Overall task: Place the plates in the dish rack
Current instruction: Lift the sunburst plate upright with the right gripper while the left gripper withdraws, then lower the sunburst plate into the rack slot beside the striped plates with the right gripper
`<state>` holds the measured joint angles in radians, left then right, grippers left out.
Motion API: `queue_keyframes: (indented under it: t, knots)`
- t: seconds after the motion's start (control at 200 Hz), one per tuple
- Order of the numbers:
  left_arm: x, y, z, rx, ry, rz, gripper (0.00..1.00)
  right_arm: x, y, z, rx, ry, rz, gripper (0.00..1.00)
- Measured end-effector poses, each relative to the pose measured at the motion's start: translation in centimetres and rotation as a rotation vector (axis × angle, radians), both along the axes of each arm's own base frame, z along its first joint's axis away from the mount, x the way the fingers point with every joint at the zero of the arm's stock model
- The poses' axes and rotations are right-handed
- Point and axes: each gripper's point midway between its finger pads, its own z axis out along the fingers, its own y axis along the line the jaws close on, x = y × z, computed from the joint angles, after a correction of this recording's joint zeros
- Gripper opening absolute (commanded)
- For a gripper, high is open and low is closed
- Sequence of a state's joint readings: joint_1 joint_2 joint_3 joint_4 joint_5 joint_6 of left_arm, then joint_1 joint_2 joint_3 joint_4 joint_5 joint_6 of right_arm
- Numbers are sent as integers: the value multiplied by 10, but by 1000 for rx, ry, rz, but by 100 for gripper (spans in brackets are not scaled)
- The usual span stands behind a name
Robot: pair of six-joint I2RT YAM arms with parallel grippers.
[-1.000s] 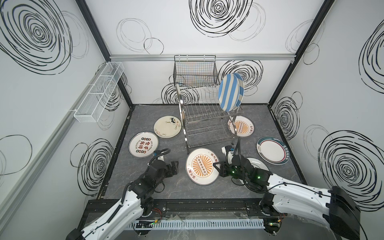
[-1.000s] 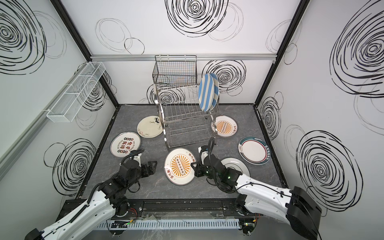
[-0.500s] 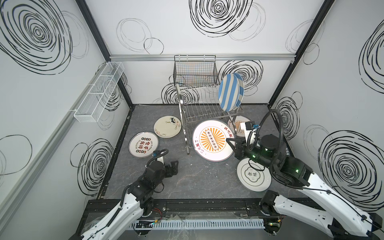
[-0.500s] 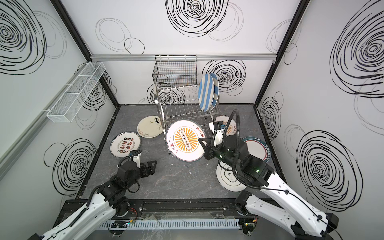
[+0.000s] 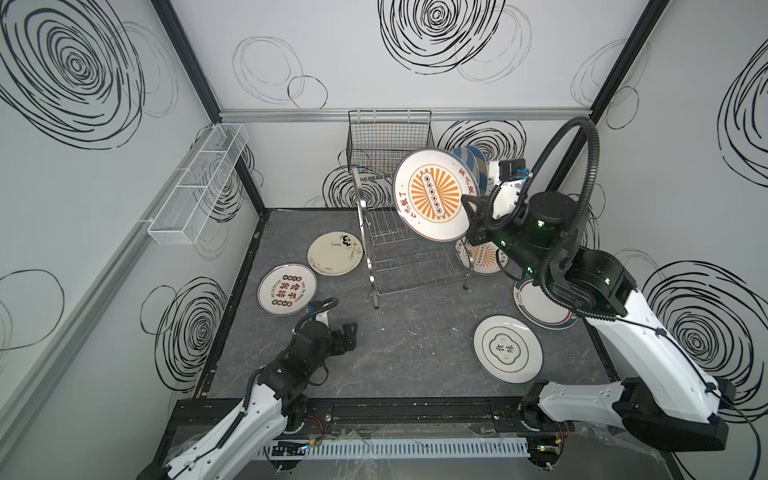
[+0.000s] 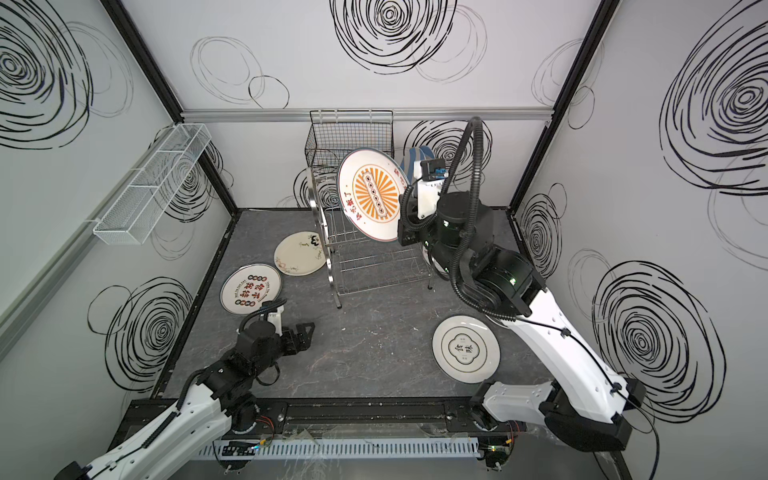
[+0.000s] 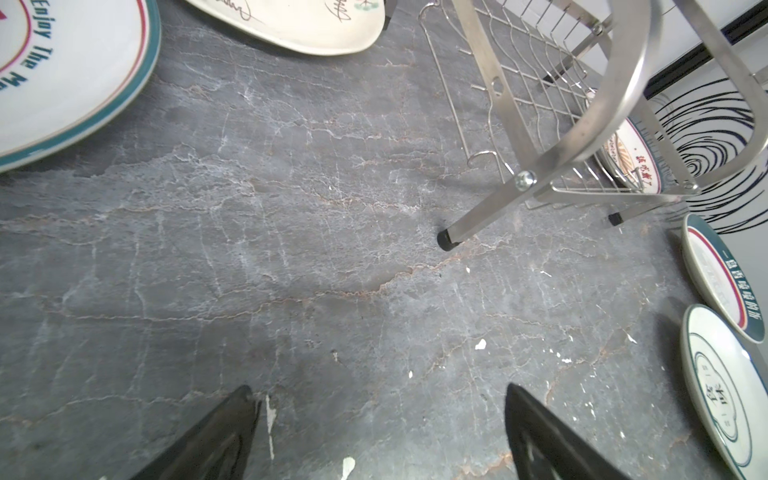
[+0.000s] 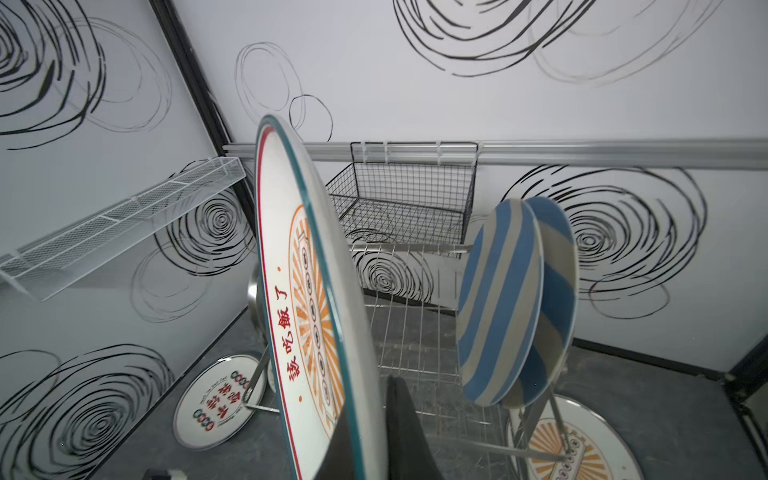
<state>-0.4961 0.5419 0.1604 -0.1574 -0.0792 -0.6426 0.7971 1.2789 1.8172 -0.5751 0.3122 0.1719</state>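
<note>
Both top views show the right gripper (image 5: 469, 218), clenched on the rim of the orange sunburst plate (image 5: 434, 195), now holding it on edge over the dish rack (image 5: 409, 266) rather than on the table (image 5: 415, 345), so slotting beside the striped plates (image 5: 476, 168) likely comes next.

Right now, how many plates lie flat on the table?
5: cream plate left of the rack; lettered plate front-left of that; white plate front right; green-rimmed plate, partly under the right arm; sunburst plate beside the rack's right legs. The arm may hide more.
</note>
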Motion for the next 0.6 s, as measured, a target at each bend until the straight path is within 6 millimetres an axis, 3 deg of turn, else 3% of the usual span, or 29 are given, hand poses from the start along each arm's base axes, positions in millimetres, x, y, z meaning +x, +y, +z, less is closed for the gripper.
queue_keyframes:
  t: [0.11,0.2,0.41,0.6]
  knots:
    - [0,0,0,-3,-3,-1,96,20,-7,19,-55,-54,-118,0]
    - [0,0,0,-3,-2,-1,96,32,-14,22,-107,-78,-210,0]
    - [-1,-1,-3,0,11,-6,96,57,-24,12,-211,-103,-385,0]
    - [-1,-1,-3,-2,13,-8,96,76,-22,-1,-250,-99,-459,0]
